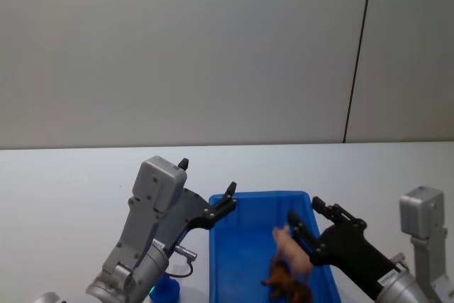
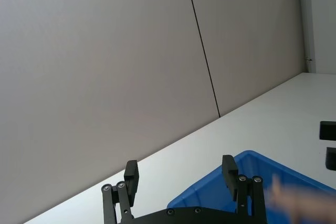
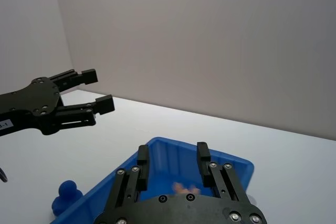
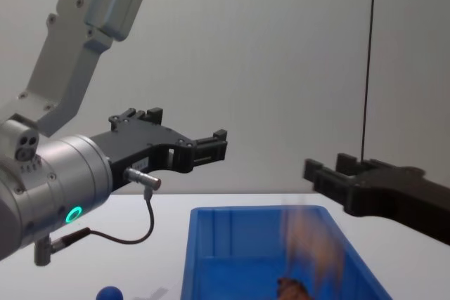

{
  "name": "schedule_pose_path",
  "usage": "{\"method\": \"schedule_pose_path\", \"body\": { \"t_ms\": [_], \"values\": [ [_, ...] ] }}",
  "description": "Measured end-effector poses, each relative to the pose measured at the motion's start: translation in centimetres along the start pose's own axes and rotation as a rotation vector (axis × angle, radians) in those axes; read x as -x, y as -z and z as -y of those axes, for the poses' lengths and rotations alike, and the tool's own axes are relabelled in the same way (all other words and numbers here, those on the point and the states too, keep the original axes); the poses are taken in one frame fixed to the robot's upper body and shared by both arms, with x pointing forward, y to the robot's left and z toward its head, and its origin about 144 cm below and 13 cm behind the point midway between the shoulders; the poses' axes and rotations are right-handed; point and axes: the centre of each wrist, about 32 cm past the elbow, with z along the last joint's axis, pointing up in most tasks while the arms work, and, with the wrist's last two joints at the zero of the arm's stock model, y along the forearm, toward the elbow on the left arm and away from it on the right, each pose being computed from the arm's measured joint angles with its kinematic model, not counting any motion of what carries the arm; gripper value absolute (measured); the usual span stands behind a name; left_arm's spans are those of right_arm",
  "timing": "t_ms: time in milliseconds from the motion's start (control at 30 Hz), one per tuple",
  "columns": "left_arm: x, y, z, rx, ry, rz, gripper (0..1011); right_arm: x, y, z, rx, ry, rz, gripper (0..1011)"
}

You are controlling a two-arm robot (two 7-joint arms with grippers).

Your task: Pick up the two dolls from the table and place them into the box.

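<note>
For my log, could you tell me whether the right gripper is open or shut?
Open: the right gripper holds its fingers apart over the box, the pink pig ungripped below.

The tall-walled rectangular plastic box [image 1: 259, 195] was bright blue; the pointed-eared pig doll [image 1: 292, 250] was pale pink, the smaller doll [image 1: 287, 280] dark brown, the rounded doll [image 1: 164, 287] blue (like the box). My left gripper [image 1: 207, 175] and right gripper [image 1: 303, 209] were black.

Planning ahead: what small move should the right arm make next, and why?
Probably draw the right gripper back from the box: its fingers are open, the pink pig is below them in the box by the brown doll. Left gripper hovers open nearby.
</note>
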Motion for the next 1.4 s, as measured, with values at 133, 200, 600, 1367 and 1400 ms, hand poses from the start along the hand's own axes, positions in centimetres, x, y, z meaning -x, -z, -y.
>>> {"method": "schedule_pose_path", "body": {
  "t_ms": [133, 200, 600, 1367, 1400],
  "values": [
    [0.0, 0.0, 0.0, 0.000, 0.000, 0.000, 1001, -0.1, 0.2, -0.6, -0.006, -0.025, -0.011, 608],
    [0.0, 0.0, 0.0, 0.000, 0.000, 0.000, 1002, -0.1, 0.2, -0.9, -0.008, -0.031, -0.015, 689],
    [0.0, 0.0, 0.0, 0.000, 0.000, 0.000, 1001, -0.1, 0.3, -0.5, -0.025, 0.032, 0.000, 1001],
    [0.0, 0.0, 0.0, 0.000, 0.000, 0.000, 1001, 0.1, -0.3, 4.0, -0.041, 0.297, 0.052, 1001],
    [0.0, 0.0, 0.0, 0.000, 0.000, 0.000, 1001, 0.1, -0.3, 4.1, -0.042, 0.303, 0.052, 1001]
  ]
}}
